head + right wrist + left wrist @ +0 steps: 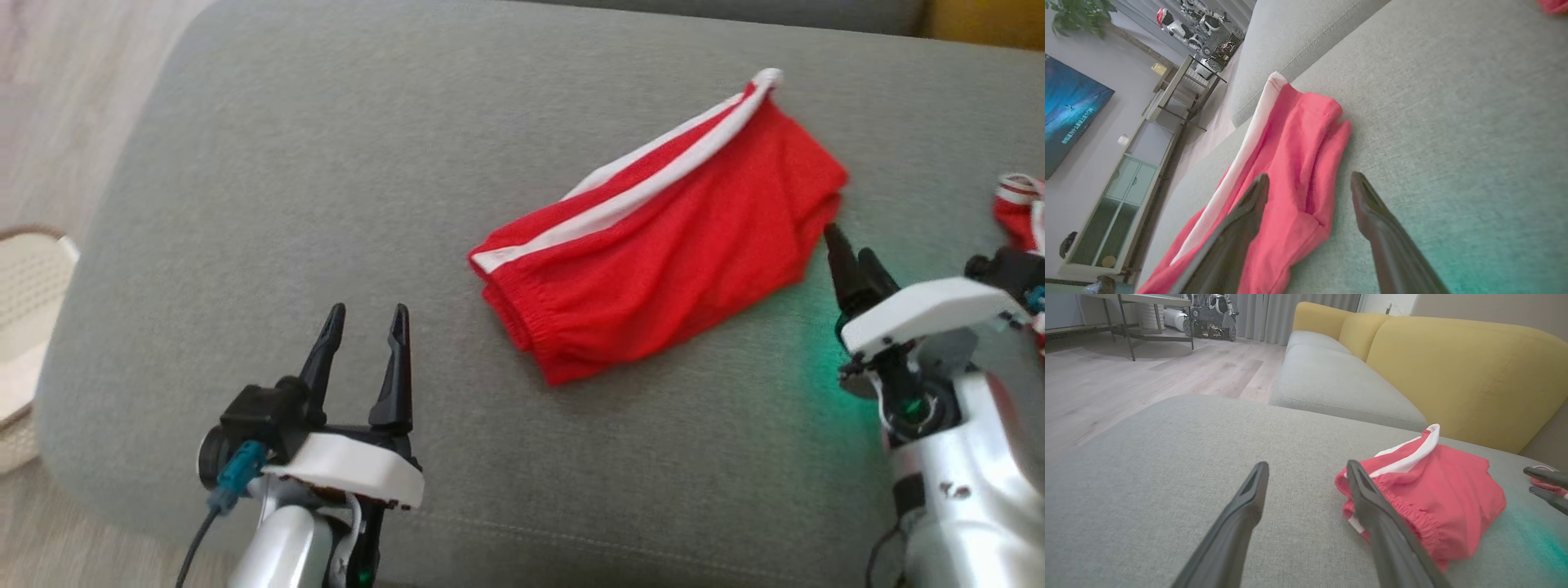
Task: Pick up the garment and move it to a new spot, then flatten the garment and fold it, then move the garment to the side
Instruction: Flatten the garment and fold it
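**Red garment [661, 237] lies on grey cushion [326, 163], both grippers empty**

Red mesh-like cloth with a white stripe [653, 175] along its far edge, the garment lies doubled over in layers, flat on the grey fabric cushion beneath it. Its gathered elastic hem faces the robot at the garment's near-left corner, and the stripe runs from there up to the garment's far tip.

The left gripper [367, 314] hangs to the left of the garment and nearer the robot, apart from it. Its two dark fingers are spread wide with nothing between them. In the left wrist view its right-hand finger overlaps the garment's hem, but the head view shows a clear gap between them.

The right gripper [849, 245] sits just beside the garment's right edge, fingertips pointing toward it. Its jaws stand wide apart and hold nothing. In the right wrist view one finger lies over the red cloth and the other over bare cushion; I cannot tell whether the tips touch the cloth.

Further right of the garment, behind the right wrist, lies a second red-and-white cloth [1016, 208]. Far to the garment's left, off the cushion, stands a pale basket [24, 327]. Beyond the garment rises a yellow backrest [1453, 375].
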